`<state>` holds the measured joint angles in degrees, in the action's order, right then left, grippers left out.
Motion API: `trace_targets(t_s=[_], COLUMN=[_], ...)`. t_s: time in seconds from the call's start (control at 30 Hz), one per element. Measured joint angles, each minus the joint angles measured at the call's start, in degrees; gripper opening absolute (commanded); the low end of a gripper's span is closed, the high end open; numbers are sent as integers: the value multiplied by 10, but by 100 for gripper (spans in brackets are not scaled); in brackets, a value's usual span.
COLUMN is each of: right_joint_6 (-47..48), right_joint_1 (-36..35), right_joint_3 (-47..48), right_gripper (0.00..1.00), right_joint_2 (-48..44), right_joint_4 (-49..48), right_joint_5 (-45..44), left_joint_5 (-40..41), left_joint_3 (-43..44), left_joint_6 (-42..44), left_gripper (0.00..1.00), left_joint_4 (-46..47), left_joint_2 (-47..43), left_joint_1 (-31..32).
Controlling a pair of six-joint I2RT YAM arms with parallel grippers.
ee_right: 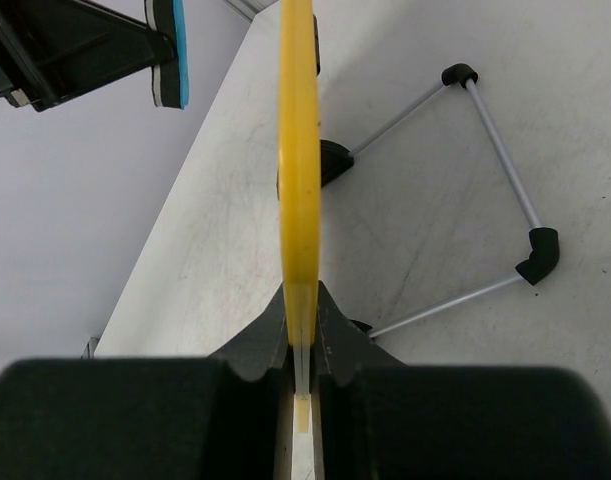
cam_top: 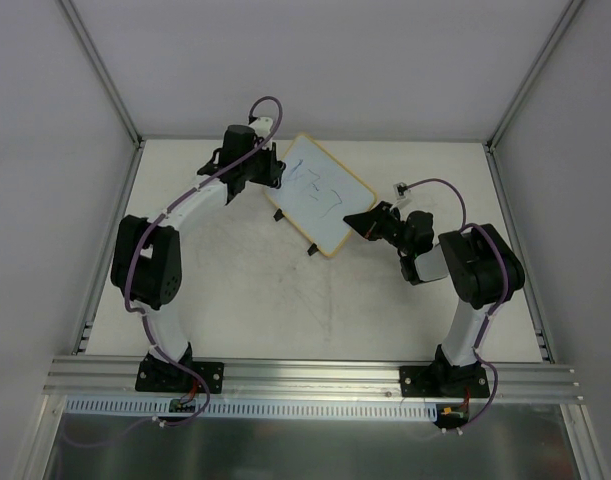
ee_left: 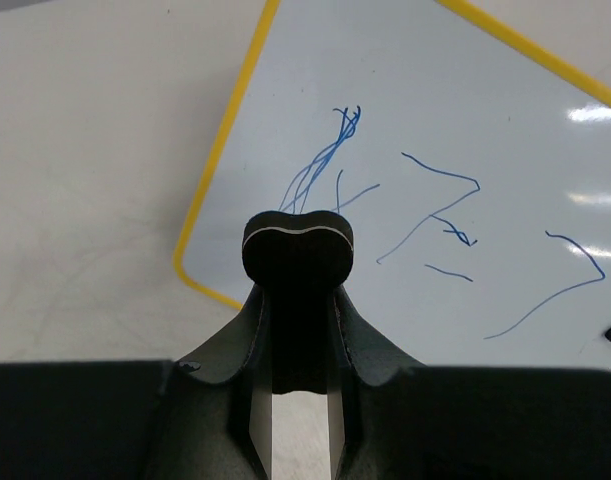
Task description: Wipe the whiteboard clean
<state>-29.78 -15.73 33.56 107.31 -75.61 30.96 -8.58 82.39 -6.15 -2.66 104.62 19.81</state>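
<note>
Blue-scribbled whiteboard (cam_top: 320, 195) is clamped at its yellow edge by R claw (ee_right: 299, 325); black eraser (ee_left: 298, 245) is gripped by L claw (ee_left: 298, 320), held near board, not touching.

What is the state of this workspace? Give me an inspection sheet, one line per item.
Surface: white table, faint grey scuffs.
Job's things: whiteboard with a yellow frame, blue scribbles not yet wiped; wire stand behind it.
Clutter: nothing seen.
Grippers: left gripper shut on a black eraser block, in front of the scribbles; right gripper shut on the board's yellow edge.
Cables: purple cables run along both arms.
Surroundings: pale walls, aluminium rail at the near edge.
</note>
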Motion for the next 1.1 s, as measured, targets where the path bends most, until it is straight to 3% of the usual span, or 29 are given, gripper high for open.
trace_targets(t_s=[0.63, 1.1], right_joint_6=[2, 2], right_joint_1=[-1, -2], right_joint_3=[5, 6], right_gripper=[0, 0], right_joint_2=[2, 2], right_joint_4=[0, 0], right_joint_5=[4, 6], left_joint_5=[-31, -46], left_joint_3=[-8, -8], left_joint_6=[9, 6], left_gripper=[0, 0], left_joint_4=[147, 183], left_joint_2=[91, 134], left_joint_1=[-23, -23])
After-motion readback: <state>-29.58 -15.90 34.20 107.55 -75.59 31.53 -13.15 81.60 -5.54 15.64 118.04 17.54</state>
